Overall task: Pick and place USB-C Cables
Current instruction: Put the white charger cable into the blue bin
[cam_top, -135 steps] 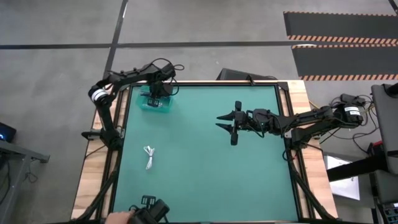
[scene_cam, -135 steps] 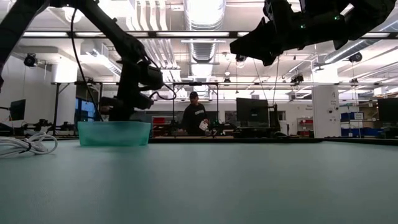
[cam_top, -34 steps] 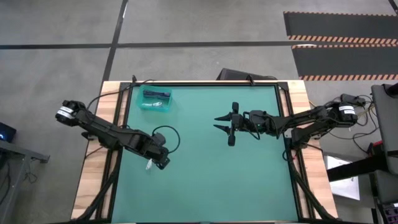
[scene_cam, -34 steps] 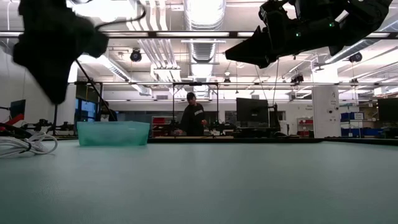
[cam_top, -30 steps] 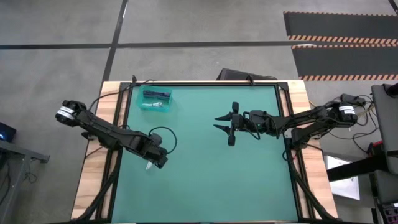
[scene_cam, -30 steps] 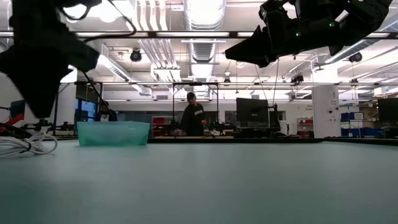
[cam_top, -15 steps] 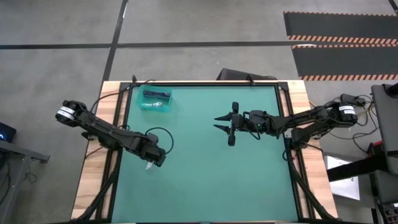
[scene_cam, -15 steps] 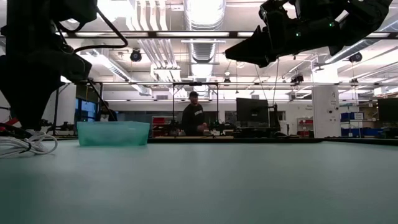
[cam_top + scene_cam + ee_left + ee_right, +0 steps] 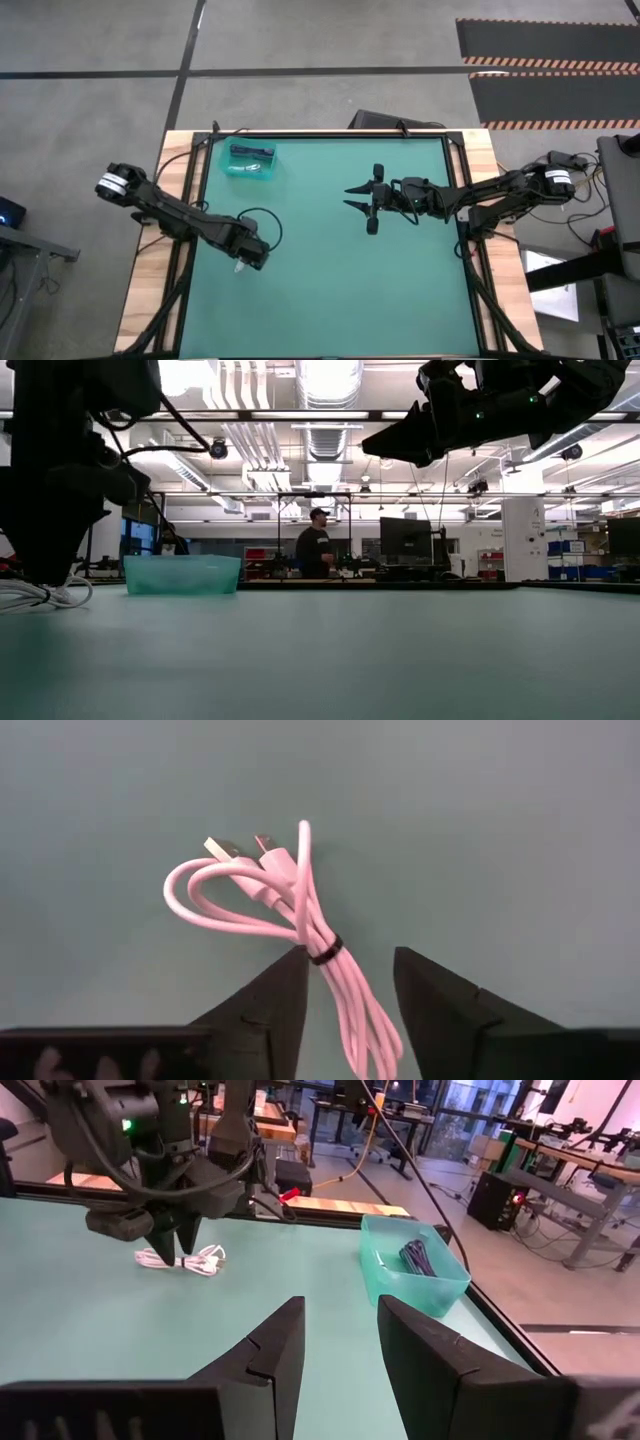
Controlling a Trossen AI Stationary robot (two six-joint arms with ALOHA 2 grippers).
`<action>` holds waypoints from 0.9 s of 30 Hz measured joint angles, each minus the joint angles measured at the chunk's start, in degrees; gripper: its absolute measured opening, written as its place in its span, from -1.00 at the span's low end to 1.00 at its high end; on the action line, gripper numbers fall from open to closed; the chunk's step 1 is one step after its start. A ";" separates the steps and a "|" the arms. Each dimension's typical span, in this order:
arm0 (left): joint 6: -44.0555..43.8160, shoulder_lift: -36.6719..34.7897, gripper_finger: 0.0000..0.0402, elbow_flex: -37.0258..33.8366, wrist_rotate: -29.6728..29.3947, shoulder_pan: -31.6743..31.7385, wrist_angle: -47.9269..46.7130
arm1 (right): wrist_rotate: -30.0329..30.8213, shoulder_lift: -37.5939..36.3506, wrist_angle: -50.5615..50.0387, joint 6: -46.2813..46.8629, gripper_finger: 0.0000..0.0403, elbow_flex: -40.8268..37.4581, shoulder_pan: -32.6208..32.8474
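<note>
White cable bundle (image 9: 290, 930) lies on the green mat (image 9: 330, 290) near its left edge, and I see my left gripper (image 9: 345, 1005) spread open, fingers straddling the bundle, not yet clenched. A second ago it hung higher; now it has dropped over the cable. Dark cables sit in the teal tray (image 9: 250, 160). Right gripper (image 9: 362, 202) hovers open mid-table.

I work in a robotics lab — a big open hall with exposed ducts (image 9: 322, 445) and strip lights overhead. Past my green table (image 9: 380, 650) I see benches crowded with monitors (image 9: 405, 538) and gear, a person (image 9: 316, 546) standing among them. Below me, bare concrete floor (image 9: 330, 40) with hazard-striped mats (image 9: 545, 62) — no home, this.
</note>
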 joint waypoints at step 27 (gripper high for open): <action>0.19 7.47 -0.33 0.14 0.89 -0.02 0.28 | 0.00 0.00 -0.02 0.10 -0.41 0.00 0.00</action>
